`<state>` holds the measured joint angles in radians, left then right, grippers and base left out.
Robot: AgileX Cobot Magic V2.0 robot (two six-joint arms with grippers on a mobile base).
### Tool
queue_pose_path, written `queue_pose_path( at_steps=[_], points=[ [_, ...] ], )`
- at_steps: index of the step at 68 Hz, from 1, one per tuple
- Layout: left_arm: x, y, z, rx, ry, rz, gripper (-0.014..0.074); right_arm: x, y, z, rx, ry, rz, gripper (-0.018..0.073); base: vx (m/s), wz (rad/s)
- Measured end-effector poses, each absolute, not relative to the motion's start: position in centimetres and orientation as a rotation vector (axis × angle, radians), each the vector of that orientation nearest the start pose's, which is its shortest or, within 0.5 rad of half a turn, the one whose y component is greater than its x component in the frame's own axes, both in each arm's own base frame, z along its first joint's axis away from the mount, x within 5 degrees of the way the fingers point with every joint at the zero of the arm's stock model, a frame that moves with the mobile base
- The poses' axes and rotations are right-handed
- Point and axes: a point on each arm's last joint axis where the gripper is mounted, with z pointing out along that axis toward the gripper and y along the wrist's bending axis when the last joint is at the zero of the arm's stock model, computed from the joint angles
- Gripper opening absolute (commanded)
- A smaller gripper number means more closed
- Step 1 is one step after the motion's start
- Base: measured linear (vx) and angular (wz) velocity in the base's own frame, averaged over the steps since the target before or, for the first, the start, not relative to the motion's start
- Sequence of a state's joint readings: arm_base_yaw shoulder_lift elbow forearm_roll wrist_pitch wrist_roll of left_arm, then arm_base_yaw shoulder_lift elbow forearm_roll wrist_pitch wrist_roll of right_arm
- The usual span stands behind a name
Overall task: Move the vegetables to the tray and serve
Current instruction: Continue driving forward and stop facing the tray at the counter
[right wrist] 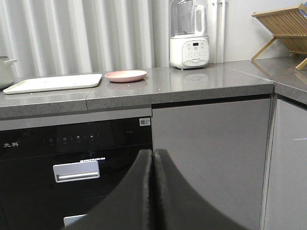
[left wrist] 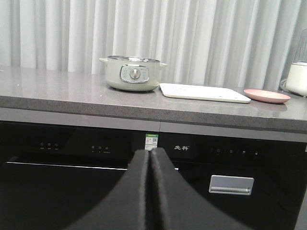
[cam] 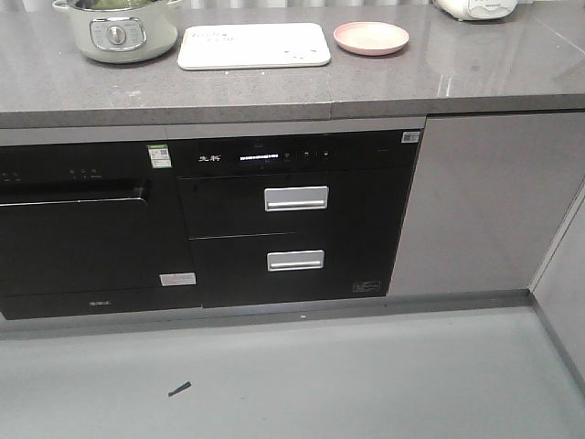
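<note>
The cream-white tray (cam: pixel 254 46) lies on the grey counter between a pot and a pink plate; it also shows in the left wrist view as the tray (left wrist: pixel 204 92) and in the right wrist view as the tray (right wrist: pixel 53 83). The tray looks bare. A trace of green shows inside the pot (cam: pixel 119 37) at the frame's top edge; I cannot tell if it is the vegetables. My left gripper (left wrist: pixel 150 152) is shut on nothing, low in front of the black oven. My right gripper (right wrist: pixel 153 153) is shut on nothing, before the grey cabinet door. Neither gripper shows in the front view.
The round pink plate (cam: pixel 371 37) sits right of the tray. A white blender (right wrist: pixel 189 36) stands further right, and a wooden dish rack (right wrist: pixel 283 24) on the side counter. Black built-in appliances with silver drawer handles (cam: pixel 296 198) fill the front below the counter (cam: pixel 274 91).
</note>
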<state>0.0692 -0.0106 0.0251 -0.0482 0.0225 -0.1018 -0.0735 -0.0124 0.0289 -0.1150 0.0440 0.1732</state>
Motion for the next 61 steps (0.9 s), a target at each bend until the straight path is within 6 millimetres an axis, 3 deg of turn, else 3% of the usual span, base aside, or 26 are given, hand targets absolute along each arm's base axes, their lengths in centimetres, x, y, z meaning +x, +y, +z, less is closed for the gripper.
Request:
queue_pose_path(
  at_steps=[61],
  points=[
    [5.65, 0.38, 20.32, -0.165, 1.512, -0.065, -0.0007, 5.65, -0.46, 20.01, 0.106, 1.540, -0.016, -0.0004, 0.09, 0.00]
  ],
)
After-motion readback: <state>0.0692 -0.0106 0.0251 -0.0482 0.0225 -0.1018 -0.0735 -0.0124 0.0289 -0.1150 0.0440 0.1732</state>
